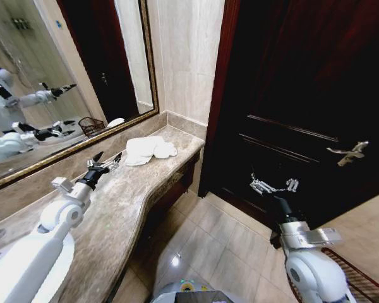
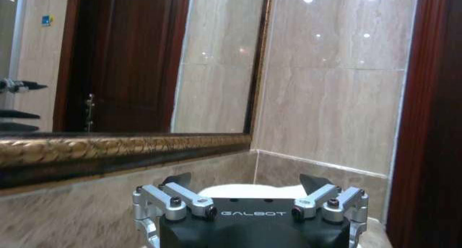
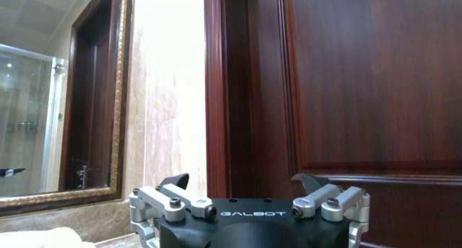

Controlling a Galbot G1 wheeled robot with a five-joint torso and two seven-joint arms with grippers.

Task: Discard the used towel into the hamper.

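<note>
Here, a white towel lies bunched up on the far end of a long stone counter, close to the corner where the tiled wall meets the big mirror. The left gripper hangs just above the counter, a little nearer to the robot than the towel, and it points toward the towel without touching it. Its two black fingers are spread apart with nothing between them, and in the left wrist view the towel shows as a white lump just past them. The right gripper is held up over the tiled floor, well to the right of the counter, in front of a dark wooden door with a silver handle. Its fingers are spread wide too and hold nothing. The basket can be seen as a small dark wire shape reflected in the mirror, so where it stands in the room cannot be told. A bit of the towel also shows at the edge of the right wrist view.
</note>
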